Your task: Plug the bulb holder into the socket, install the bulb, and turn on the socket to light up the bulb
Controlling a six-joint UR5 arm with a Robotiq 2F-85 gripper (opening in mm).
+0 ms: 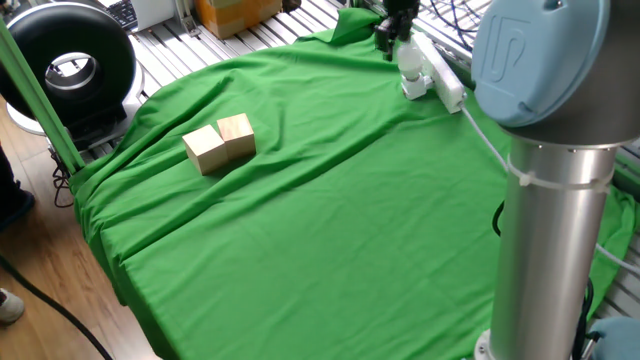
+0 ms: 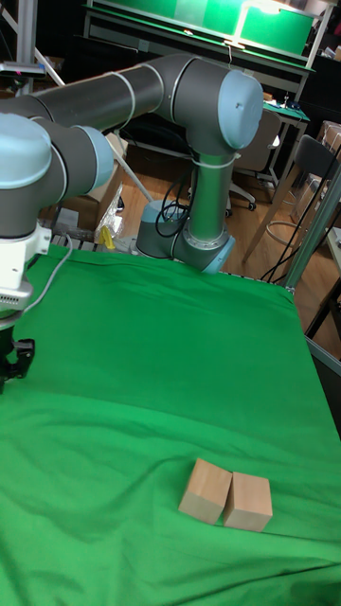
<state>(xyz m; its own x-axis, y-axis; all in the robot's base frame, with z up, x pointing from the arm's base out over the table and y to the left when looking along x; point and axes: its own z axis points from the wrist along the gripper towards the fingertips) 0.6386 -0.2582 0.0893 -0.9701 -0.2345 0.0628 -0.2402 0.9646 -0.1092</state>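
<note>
Gripper: my gripper (image 1: 392, 30) hangs over the socket's far end; its jaws are apart.
Socket: the socket (image 1: 437, 72) lies at the green cloth's (image 1: 330, 210) far edge.
Bulb holder: the bulb holder (image 1: 411, 80) touches the socket's side.
Blocks: two wooden blocks (image 1: 220, 142) touching, well apart from it.

— What does the arm (image 2: 142, 90) look like?
— Thick grey tube segments joined by rounded joints with pale blue caps; one cap (image 1: 535, 50) in the fixed view bears a raised logo.
— And the base?
— A pale blue collar (image 2: 204, 248) under the upright silver-grey column.
— Any cables?
— Black cables loop beside the column. A white one hangs by the wrist.
— The tool end?
— A white wrist block (image 2: 19, 270), then a black gripper (image 1: 392, 28).
</note>
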